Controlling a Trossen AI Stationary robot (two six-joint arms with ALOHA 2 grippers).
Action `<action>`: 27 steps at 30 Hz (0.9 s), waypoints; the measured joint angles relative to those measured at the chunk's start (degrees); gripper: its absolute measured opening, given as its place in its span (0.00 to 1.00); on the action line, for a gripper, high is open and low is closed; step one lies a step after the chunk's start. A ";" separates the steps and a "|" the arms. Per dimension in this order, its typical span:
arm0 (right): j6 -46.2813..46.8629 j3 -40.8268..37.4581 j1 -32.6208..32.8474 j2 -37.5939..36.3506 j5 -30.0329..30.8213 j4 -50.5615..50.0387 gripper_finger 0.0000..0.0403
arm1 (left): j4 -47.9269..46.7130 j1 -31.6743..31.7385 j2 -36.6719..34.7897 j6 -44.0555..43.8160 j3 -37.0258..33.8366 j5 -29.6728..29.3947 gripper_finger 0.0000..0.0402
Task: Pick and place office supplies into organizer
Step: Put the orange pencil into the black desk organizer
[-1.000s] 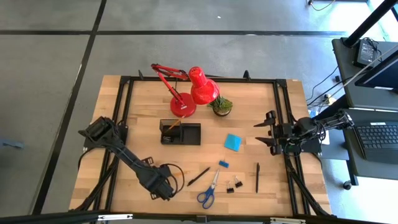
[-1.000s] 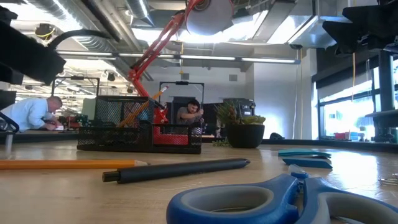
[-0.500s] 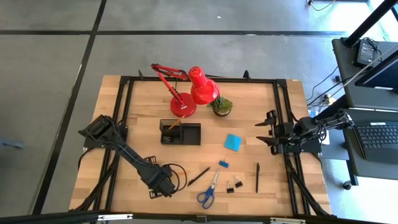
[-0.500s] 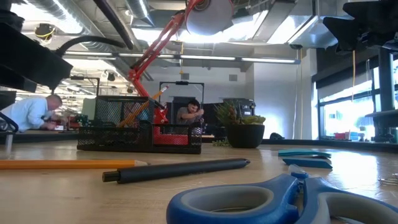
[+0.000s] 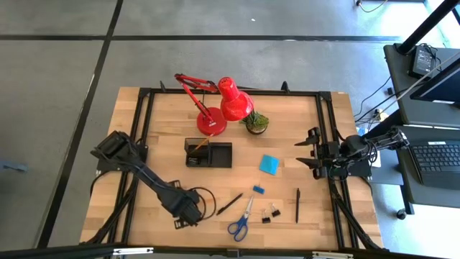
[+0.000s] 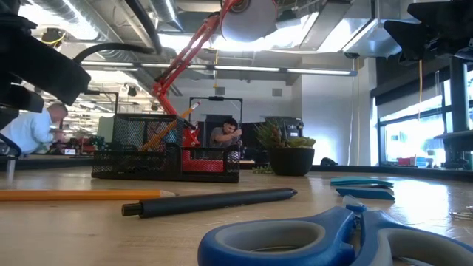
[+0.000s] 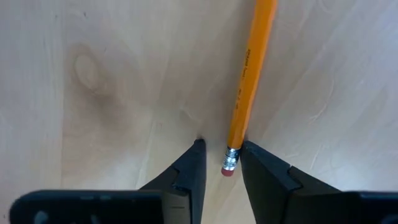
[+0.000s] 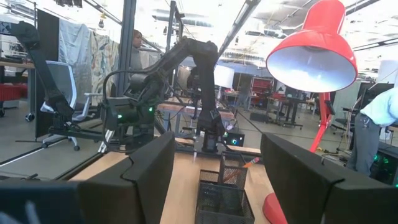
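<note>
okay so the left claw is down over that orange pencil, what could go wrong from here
1. The left claw brackets only the eraser end of the orange pencil. Lifted from there, the pencil would likely droop or swing.
2. The pencil sits nearer one finger than the other, so closing may push it sideways before gripping, or lose it.
3. The organizer already has a pencil leaning in its tall slot, with the red lamp overhanging nearby; a poorly held pencil could snag there.

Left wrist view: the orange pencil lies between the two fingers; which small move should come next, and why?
Probably close the left gripper fully on the orange pencil. Its eraser end sits between the fingers on the table, with a small gap showing on the left side, so it does not look gripped yet.
</note>
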 joint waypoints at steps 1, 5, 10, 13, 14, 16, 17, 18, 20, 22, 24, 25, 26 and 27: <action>-0.01 0.00 0.00 0.00 0.00 -0.02 0.60 | 0.08 -0.19 -0.07 -0.18 -0.11 -0.08 0.23; -0.05 0.00 0.00 0.00 0.00 -0.05 0.60 | 0.60 -0.35 -0.07 0.32 -0.22 -0.50 0.24; -0.05 0.00 0.00 0.00 0.00 -0.11 0.60 | 0.49 -0.28 -0.07 3.35 -0.26 0.25 0.24; 0.03 0.00 0.00 0.00 -0.02 -0.15 0.60 | 0.42 -0.28 -0.07 3.63 -0.26 0.63 0.23; 0.02 0.00 0.00 0.00 0.00 -0.15 0.60 | 0.42 -0.35 -0.07 3.85 -0.26 0.63 0.23; -0.11 0.00 0.00 0.01 -0.01 -0.18 0.60 | 0.40 -0.70 -0.07 4.19 -0.26 0.51 0.22; -0.14 0.00 0.00 0.00 0.00 -0.18 0.60 | 0.32 -0.82 -0.07 4.20 -0.26 0.51 0.22; -0.16 0.00 0.00 0.00 -0.02 -0.18 0.60 | 0.24 -0.90 -0.07 4.20 -0.26 0.66 0.22; -0.16 0.00 0.00 0.00 -0.02 -0.26 0.60 | 0.06 -0.94 -0.07 4.28 -0.26 1.14 0.22; -0.20 0.00 0.00 0.00 -0.01 -0.46 0.60 | 0.00 -0.94 -0.07 4.31 -0.26 0.77 0.22; -0.21 0.00 0.00 0.00 -0.01 -0.82 0.60 | -0.24 -0.98 -0.07 4.61 -0.26 0.66 0.22; -0.24 0.00 0.00 0.02 0.00 -0.91 0.60 | -0.34 -0.98 -0.07 4.89 -0.26 0.70 0.22; -0.25 0.00 0.00 0.02 0.00 -0.91 0.60 | -0.41 -1.02 -0.07 5.12 -0.26 0.68 0.22; -0.25 0.00 0.00 0.02 0.00 -0.90 0.60 | -0.43 -1.12 -0.07 5.30 -0.26 0.68 0.22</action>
